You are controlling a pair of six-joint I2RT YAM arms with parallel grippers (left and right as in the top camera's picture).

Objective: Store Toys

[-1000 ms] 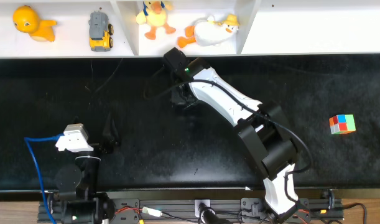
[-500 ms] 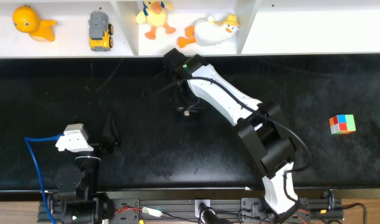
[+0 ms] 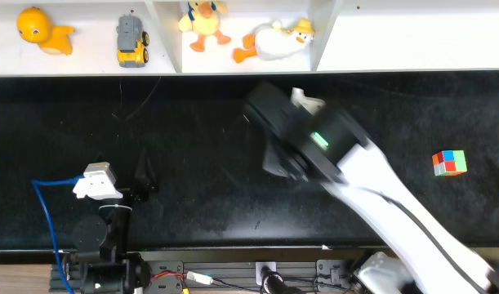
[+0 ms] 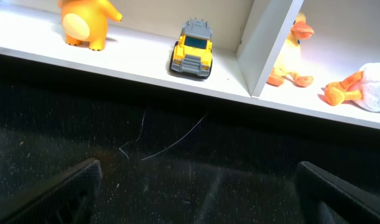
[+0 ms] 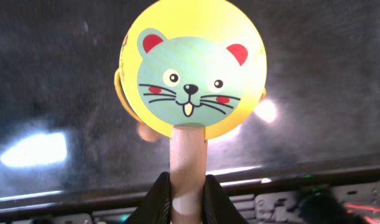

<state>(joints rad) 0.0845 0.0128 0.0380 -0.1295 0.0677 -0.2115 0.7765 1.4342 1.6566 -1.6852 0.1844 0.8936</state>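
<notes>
A round yellow rattle [image 5: 193, 68] with a green cat face stands on a wooden handle, and my right gripper [image 5: 188, 194] is shut on that handle, holding it above the black table. In the top view the right arm [image 3: 347, 163] stretches over the table's middle, blurred. My left gripper [image 4: 202, 190] is open and holds nothing; it rests low at the table's left [image 3: 143, 175] and faces the white shelf [image 4: 252, 93]. A coloured cube [image 3: 449, 162] lies on the table at the right.
The shelf [image 3: 167, 65] along the far edge holds an orange dinosaur-like toy, a yellow truck [image 3: 131, 41], a yellow plush duck [image 3: 204, 23] and a white duck [image 3: 275, 41]. Its right compartment [image 3: 412, 33] is bare. A blue cable [image 3: 49, 212] loops by the left arm's base.
The right arm has swung away from the spot just below the shelf, rightward and toward the table's middle, lifting the rattle with it. The left arm has not moved.
</notes>
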